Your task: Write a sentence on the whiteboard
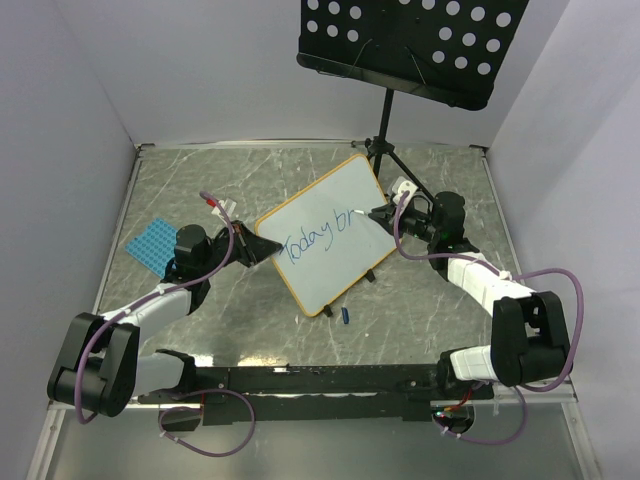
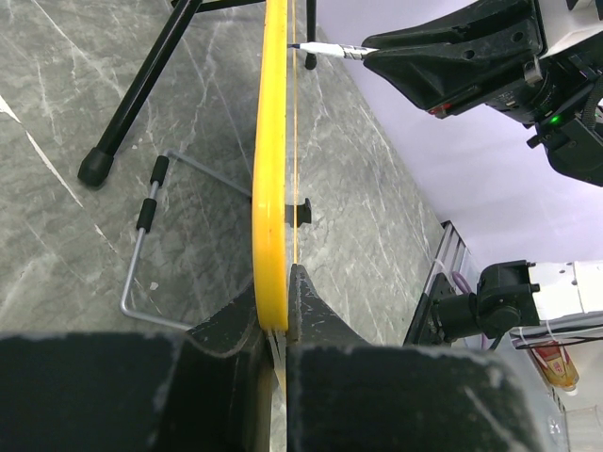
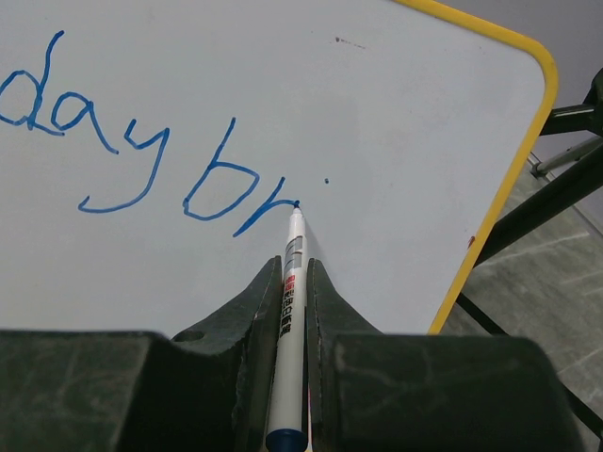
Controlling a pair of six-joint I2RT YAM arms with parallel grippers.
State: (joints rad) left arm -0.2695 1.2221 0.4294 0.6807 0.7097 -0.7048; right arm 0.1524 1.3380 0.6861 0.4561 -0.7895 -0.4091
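The whiteboard [image 1: 325, 238], white with an orange-yellow frame, stands tilted on the table's middle. Blue writing on it reads "Today br" [image 1: 315, 238]; the right wrist view shows "day br" [image 3: 141, 151]. My left gripper [image 1: 262, 249] is shut on the board's left edge [image 2: 271, 188], seen edge-on in the left wrist view. My right gripper [image 1: 378, 214] is shut on a white marker [image 3: 290, 311] whose blue tip touches the board at the end of the "r". The marker also shows in the left wrist view [image 2: 332, 50].
A black perforated music stand [image 1: 410, 40] rises at the back, its tripod legs [image 1: 385, 150] just behind the board. A blue studded mat [image 1: 155, 245] lies at the left. A small blue cap [image 1: 346, 316] lies in front of the board. A wire board stand [image 2: 141, 245] lies behind the board.
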